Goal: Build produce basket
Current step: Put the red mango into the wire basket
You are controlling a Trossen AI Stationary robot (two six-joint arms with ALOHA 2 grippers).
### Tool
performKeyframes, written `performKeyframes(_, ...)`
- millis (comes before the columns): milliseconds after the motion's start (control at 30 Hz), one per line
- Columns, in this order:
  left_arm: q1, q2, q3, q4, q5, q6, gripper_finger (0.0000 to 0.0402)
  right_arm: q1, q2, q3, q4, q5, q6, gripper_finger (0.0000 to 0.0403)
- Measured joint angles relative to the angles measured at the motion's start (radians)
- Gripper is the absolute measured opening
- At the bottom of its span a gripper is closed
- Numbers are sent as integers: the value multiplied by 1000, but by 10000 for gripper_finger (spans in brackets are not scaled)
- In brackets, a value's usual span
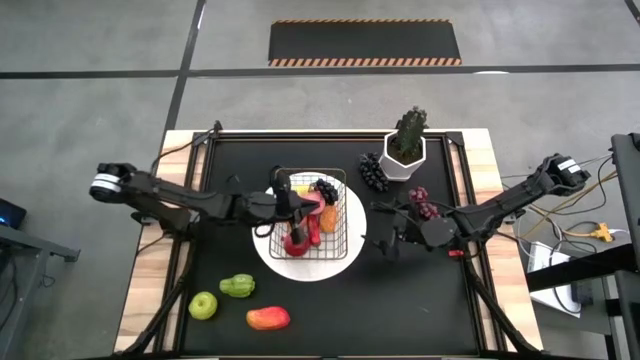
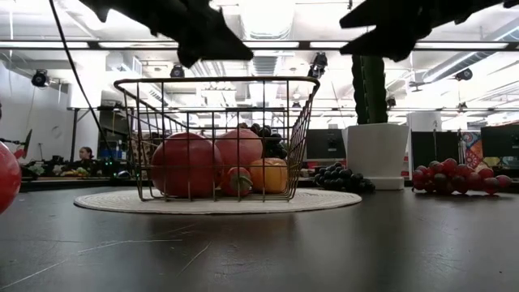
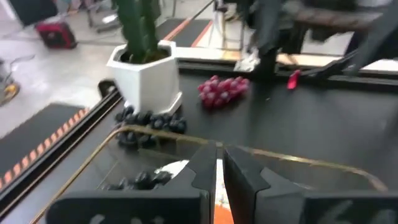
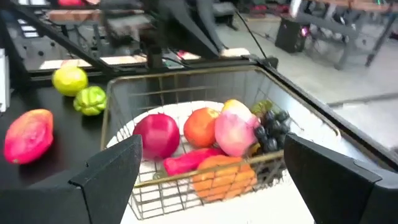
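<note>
The wire basket (image 1: 338,196) stands on a round white plate (image 1: 272,259) at mid-table. In it lie a red apple (image 4: 156,134), an orange (image 4: 200,126), a peach (image 4: 236,130), a red chili (image 4: 186,160), dark grapes (image 4: 272,129) and another orange fruit (image 4: 224,174). My left gripper (image 1: 284,193) is shut and empty above the basket's left part; it also shows in its wrist view (image 3: 217,171). My right gripper (image 1: 385,236) is open and empty just right of the basket, facing it (image 4: 211,168).
A green apple (image 1: 203,305), a green pepper (image 1: 237,286) and a mango (image 1: 268,318) lie near the front left. A white pot with a spiky plant (image 1: 405,150) stands at the back, with dark grapes (image 1: 372,172) beside it. Red grapes (image 1: 421,202) lie by my right arm.
</note>
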Motion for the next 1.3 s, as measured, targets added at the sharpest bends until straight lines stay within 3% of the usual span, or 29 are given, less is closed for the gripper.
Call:
performKeyframes(233,-89,-66,-6,-2,11,18,10,-8,0,0,-34,-12,5,373)
performKeyframes(533,-263,-75,30,-80,156,-209,10,-8,0,10,-33,-5,-91,373)
performKeyframes(767,-382,7,181,-365,76,-423,10,-8,0,15,-34,-3,-131,373)
performKeyframes(1033,-497,163,403,-801,90,-544,10,-8,0,15,-39,-4,-134,373)
performKeyframes(1167,-540,213,472,-968,186,-692,10,-7,0,14,-40,-4,-137,373)
performKeyframes(1300,-571,249,487,-999,294,-786,10,-7,0,10,-42,-4,-147,373)
